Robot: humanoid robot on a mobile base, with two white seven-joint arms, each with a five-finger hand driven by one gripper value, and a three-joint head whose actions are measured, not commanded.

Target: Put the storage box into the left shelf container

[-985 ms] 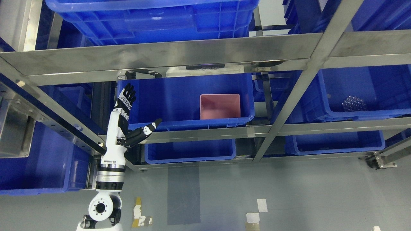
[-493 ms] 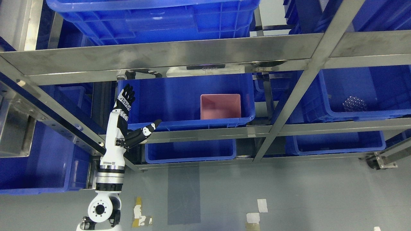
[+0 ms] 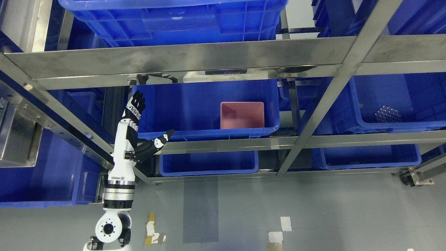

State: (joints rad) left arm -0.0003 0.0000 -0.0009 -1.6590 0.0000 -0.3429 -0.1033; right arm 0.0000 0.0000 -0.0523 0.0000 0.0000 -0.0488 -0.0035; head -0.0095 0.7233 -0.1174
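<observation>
So the pink storage box (image 3: pixel 242 115) is already sitting inside the blue left shelf container (image 3: pixel 205 108), parked toward its right side and upright, open top visible. The left hand (image 3: pixel 134 132) is raised just beside the container's left front corner, with the fingers (image 3: pixel 136 104) spread flat and straight and the thumb stuck out to the side over the front rim; nothing is being held. The right hand isn't seen anywhere in the head view. Judging from that, the placing part looks basically done, and probably all that's left is for the arm to be pulled clear of the steel shelf frame (image 3: pixel 195 59). Whether the box is fully seated on the container floor can't really be told from this angle.
</observation>
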